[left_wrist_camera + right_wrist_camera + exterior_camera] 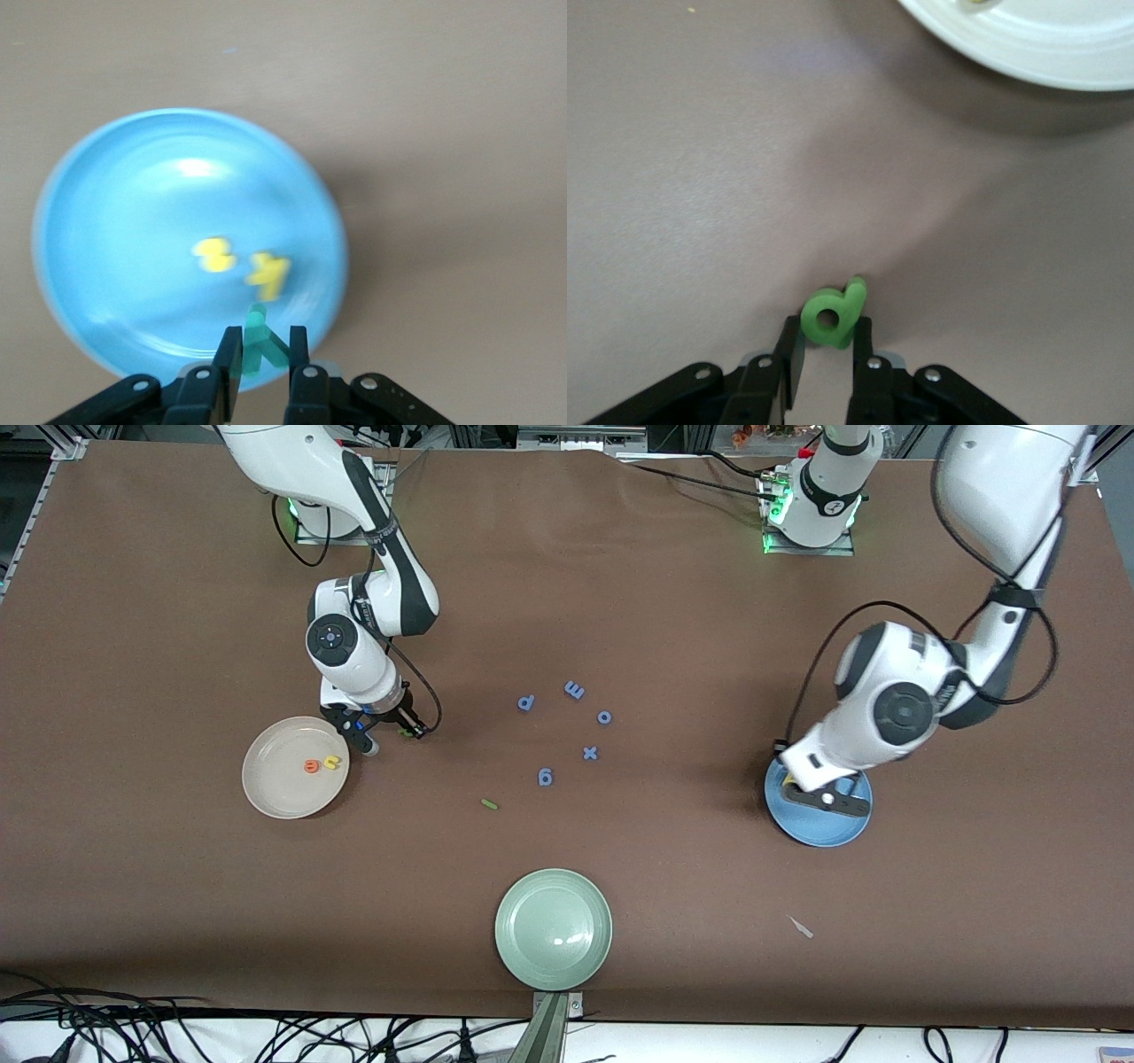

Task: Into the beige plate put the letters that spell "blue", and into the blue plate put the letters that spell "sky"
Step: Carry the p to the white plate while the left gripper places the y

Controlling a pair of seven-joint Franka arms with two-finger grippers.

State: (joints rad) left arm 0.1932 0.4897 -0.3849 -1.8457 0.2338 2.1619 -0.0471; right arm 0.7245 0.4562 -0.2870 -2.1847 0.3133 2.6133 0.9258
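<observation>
My right gripper (829, 341) is shut on the green b (833, 315), low over the table right beside the beige plate (275, 793). An orange e (311, 766) and a yellow u (331, 762) lie in that plate. The green l (489, 804) lies on the table, nearer the front camera than the blue-purple letters. My left gripper (263, 354) is shut on the teal y (261, 341), over the edge of the blue plate (124, 212). A yellow s (215, 255) and a yellow k (268, 274) lie inside the blue plate (819, 833).
Several blue-purple letters (567, 726) are scattered mid-table. A pale green plate (554, 928) sits near the table's front edge. A small grey scrap (802, 927) lies toward the left arm's end of the table.
</observation>
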